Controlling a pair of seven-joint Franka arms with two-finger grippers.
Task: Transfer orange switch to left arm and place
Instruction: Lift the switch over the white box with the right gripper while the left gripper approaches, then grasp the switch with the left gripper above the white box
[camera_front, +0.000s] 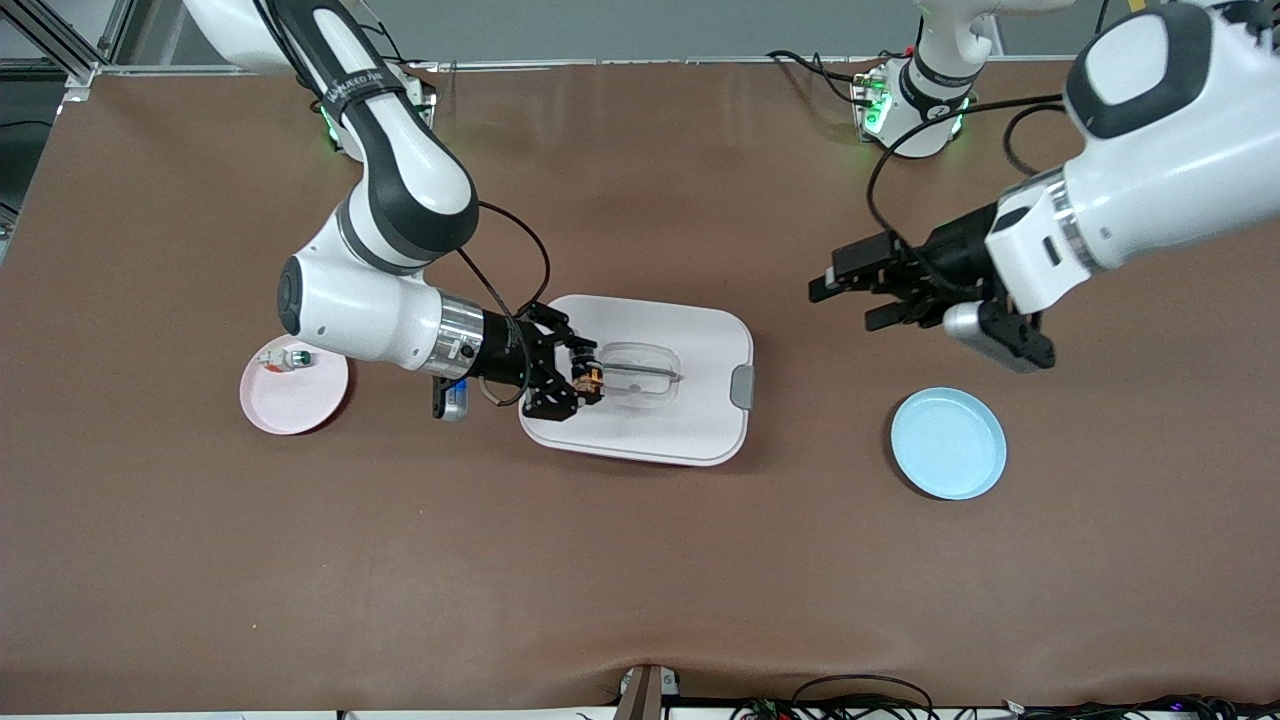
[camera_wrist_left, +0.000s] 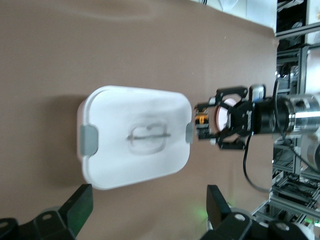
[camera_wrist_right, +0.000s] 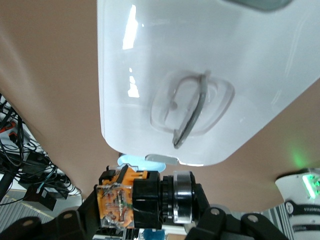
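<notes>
The orange switch (camera_front: 589, 378), a small black block with an orange, clear-cased end, is held in my right gripper (camera_front: 578, 386), which is shut on it. It hangs over the end of the white box (camera_front: 700, 340) that lies toward the right arm, close to the recessed handle. The right wrist view shows the orange switch (camera_wrist_right: 135, 200) clamped between the jaws with the box (camera_wrist_right: 165, 50) lid below. My left gripper (camera_front: 845, 300) is open and empty, up in the air over bare table between the box and a blue plate. Its wrist view shows the box (camera_wrist_left: 135, 105) and the orange switch (camera_wrist_left: 201, 120).
A blue plate (camera_front: 948, 443) lies toward the left arm's end, nearer the front camera than the left gripper. Toward the right arm's end, a pink plate (camera_front: 300, 400) carries a small white-and-green switch (camera_front: 283, 360). Cables trail at both arm bases.
</notes>
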